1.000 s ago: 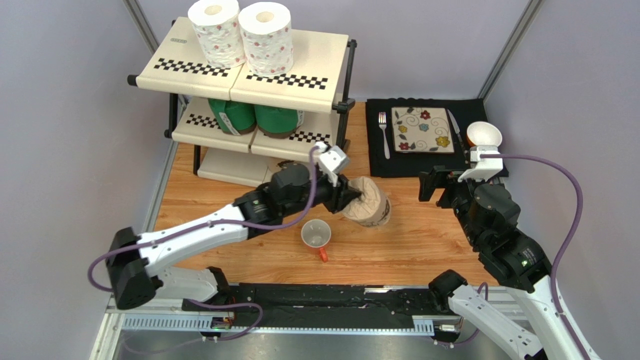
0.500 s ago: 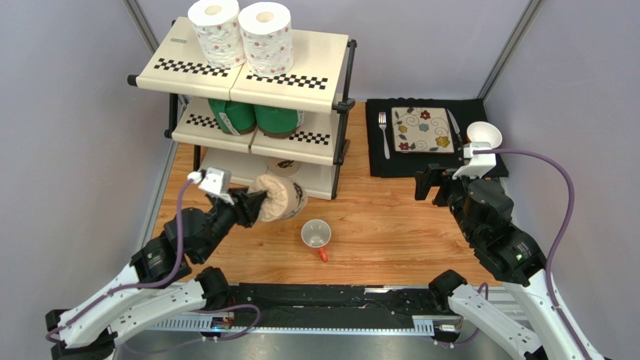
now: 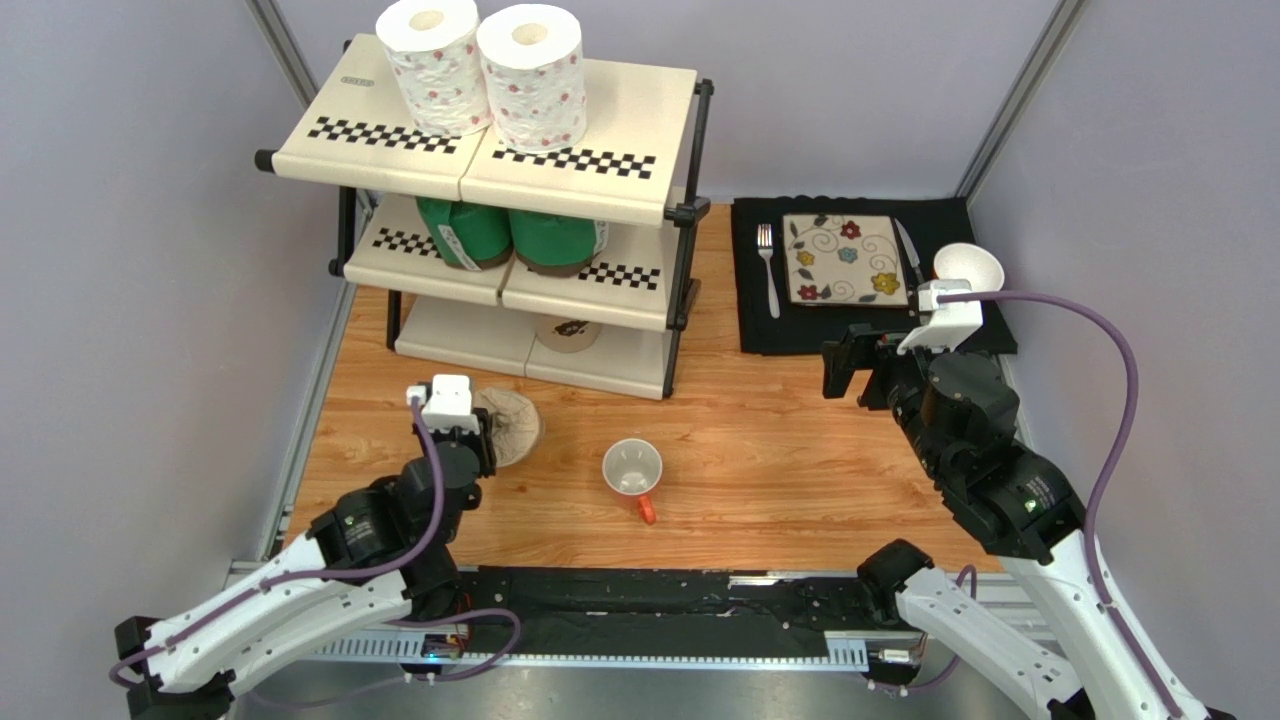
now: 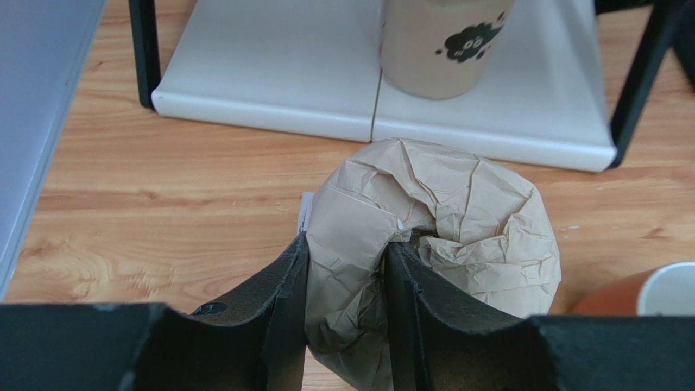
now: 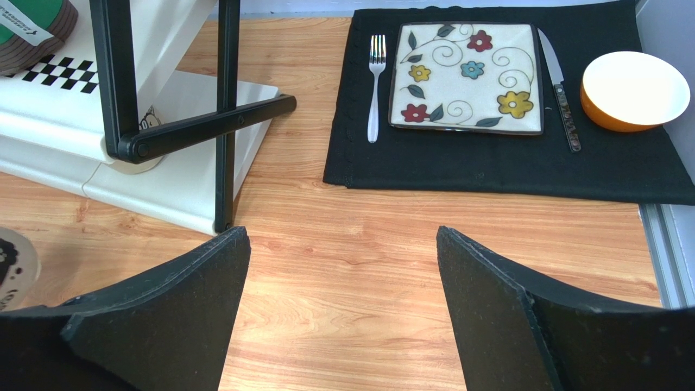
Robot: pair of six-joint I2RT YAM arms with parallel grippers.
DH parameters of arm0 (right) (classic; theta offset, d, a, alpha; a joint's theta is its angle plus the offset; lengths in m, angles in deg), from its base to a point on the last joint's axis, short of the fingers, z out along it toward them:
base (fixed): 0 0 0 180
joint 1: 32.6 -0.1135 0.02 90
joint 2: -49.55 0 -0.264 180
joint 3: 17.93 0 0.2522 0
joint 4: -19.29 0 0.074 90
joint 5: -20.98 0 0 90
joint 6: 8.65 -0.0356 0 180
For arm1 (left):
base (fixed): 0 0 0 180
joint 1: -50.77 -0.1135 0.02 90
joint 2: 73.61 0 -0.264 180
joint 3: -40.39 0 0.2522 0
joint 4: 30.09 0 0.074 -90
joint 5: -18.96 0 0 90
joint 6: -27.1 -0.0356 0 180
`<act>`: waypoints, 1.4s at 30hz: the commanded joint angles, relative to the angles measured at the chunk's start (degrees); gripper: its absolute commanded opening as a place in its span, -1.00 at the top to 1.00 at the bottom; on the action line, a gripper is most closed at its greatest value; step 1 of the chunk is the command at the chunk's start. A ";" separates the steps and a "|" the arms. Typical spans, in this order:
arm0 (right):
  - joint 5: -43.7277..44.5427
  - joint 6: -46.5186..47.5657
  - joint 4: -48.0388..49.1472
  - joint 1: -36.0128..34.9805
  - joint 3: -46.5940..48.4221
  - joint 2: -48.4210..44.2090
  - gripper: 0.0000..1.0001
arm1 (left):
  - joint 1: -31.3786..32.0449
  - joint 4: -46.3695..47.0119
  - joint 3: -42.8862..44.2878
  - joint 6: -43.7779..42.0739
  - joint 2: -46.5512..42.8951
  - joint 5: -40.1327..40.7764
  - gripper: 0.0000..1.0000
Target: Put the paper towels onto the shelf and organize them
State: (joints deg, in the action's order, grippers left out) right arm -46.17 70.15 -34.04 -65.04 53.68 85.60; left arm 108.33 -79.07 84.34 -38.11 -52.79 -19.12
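My left gripper (image 4: pixel 347 244) is shut on a tan-brown paper towel roll (image 4: pixel 457 228), one finger in its core and one outside, pinching the crumpled wall. In the top view this roll (image 3: pixel 511 425) hangs over the wood just in front of the left half of the shelf (image 3: pixel 646 128). The top tier carries two white floral rolls (image 3: pixel 433 63) (image 3: pixel 534 72). Two green rolls (image 3: pixel 466 228) (image 3: pixel 556 237) fill the middle tier. Another tan roll (image 4: pixel 440 49) stands on the bottom tier. My right gripper (image 5: pixel 343 236) is open over bare wood, right of the shelf.
An orange-red mug, white inside (image 3: pixel 633 471), with a red handle lies on the wood right of the held roll. At the back right, a black placemat (image 3: pixel 751 323) holds a flowered plate (image 3: pixel 846 258), a fork, a knife and an orange bowl (image 5: pixel 635 90). Grey walls enclose the table.
My left arm has swung the tan roll from the table's middle leftward and nearer, turning it to face the bottom tier. The right gripper has barely shifted.
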 commanded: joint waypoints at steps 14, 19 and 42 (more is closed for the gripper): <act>-0.18 -0.05 2.40 -0.07 1.57 -0.19 -0.78 | -35.04 24.04 -4.80 -2.30 11.77 -31.95 0.75; 0.88 0.39 1.95 -0.16 1.31 -0.63 -0.78 | -42.96 28.36 -1.64 -4.05 15.74 -38.37 0.75; 0.26 1.09 2.40 -0.16 1.39 1.39 -0.78 | -59.23 48.57 -1.54 1.31 28.75 -51.13 0.78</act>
State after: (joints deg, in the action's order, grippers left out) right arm -46.22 70.32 -34.04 -65.04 53.68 86.58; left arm 50.63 -40.89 81.96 -39.35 -24.84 -68.61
